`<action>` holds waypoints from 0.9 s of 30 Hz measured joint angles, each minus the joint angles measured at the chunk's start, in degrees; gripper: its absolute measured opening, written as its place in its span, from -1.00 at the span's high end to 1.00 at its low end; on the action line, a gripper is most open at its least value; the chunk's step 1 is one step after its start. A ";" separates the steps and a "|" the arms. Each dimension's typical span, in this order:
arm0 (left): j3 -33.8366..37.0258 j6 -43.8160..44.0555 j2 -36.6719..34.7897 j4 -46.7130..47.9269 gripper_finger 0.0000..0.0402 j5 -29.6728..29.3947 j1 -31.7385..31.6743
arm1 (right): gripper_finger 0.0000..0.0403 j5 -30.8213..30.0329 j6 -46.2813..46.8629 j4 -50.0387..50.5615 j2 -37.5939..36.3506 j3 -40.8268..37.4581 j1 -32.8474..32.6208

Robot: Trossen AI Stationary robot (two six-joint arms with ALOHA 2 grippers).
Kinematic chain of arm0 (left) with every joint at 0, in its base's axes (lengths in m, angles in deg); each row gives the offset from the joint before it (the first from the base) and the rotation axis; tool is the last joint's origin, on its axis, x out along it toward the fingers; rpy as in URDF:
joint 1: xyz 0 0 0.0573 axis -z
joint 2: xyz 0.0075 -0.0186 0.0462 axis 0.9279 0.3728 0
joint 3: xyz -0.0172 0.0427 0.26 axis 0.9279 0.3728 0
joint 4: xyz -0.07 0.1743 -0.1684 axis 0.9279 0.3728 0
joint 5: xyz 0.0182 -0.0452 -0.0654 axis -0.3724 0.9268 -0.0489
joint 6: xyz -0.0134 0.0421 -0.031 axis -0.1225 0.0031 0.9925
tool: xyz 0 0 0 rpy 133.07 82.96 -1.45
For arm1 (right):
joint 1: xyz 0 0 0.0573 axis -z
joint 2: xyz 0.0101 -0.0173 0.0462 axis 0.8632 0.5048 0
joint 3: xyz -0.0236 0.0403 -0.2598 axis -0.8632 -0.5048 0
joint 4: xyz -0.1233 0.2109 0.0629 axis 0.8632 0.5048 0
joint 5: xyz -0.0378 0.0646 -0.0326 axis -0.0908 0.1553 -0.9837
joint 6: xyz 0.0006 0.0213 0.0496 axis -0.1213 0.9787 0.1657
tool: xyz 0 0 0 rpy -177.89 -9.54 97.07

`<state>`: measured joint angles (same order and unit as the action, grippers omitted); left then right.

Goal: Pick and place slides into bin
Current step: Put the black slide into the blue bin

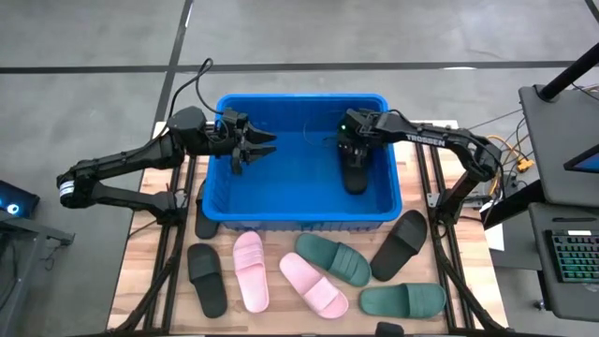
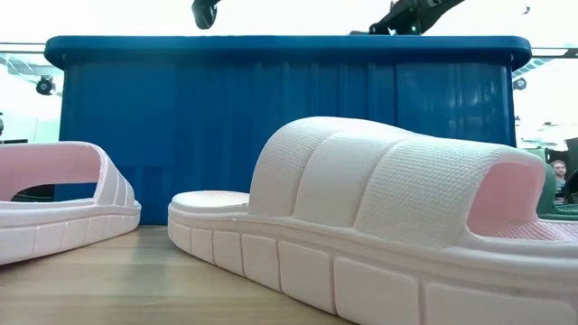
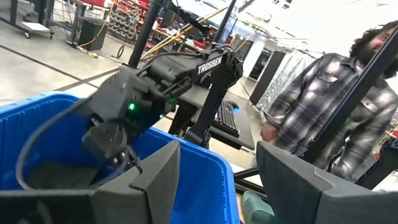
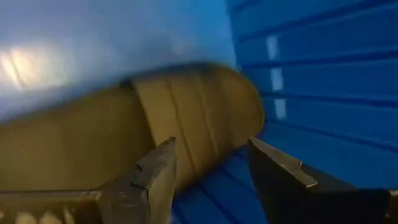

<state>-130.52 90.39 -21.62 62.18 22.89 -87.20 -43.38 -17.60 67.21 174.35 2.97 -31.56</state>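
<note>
The blue bin stands mid-table. A black slide lies inside it by the right wall; in the right wrist view it shows as a tan shape on the blue floor. My right gripper hangs over that slide, its fingers open, with the slide just beyond them. My left gripper is open and empty over the bin's left part, and also shows in its wrist view. In front of the bin lie two pink slides, two green ones and two black ones.
Another black slide lies partly hidden at the bin's left front corner. In the low view a pink slide fills the foreground before the bin wall. A person in a plaid shirt stands beyond the table's right side.
</note>
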 joint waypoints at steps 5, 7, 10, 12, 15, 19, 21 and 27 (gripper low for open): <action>0.00 -0.02 0.00 0.00 0.02 0.00 -0.04 | 0.09 0.03 7.29 -0.50 -2.12 4.58 -0.09; 0.00 -0.02 0.00 0.00 0.02 0.00 -0.04 | 0.09 0.11 8.95 -0.84 -3.81 5.63 -0.32; 0.00 -0.02 0.00 0.00 0.02 0.00 -0.04 | 0.09 0.24 11.79 -0.79 -6.94 6.96 -1.36; 0.00 -0.04 0.00 0.00 0.02 0.00 -0.04 | 0.09 1.36 13.91 -0.97 -9.64 7.46 -2.44; 0.00 -0.16 0.00 0.00 0.02 0.00 -0.03 | 0.09 2.55 17.96 -0.90 -14.00 7.51 -4.38; 0.00 -0.18 -0.01 0.00 0.02 0.00 -0.02 | 0.09 2.71 22.03 -0.72 -19.58 7.41 -8.30; 0.00 -0.20 0.00 0.00 0.02 0.00 -0.04 | 0.09 2.63 22.87 -0.44 -21.87 7.41 -10.64; 0.02 -0.42 -0.01 0.00 0.02 0.01 -0.02 | 0.09 -0.32 30.91 10.50 -25.40 7.32 -16.81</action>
<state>-130.50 89.98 -21.63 62.18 22.90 -87.22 -43.71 13.31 77.72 148.96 10.28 -48.37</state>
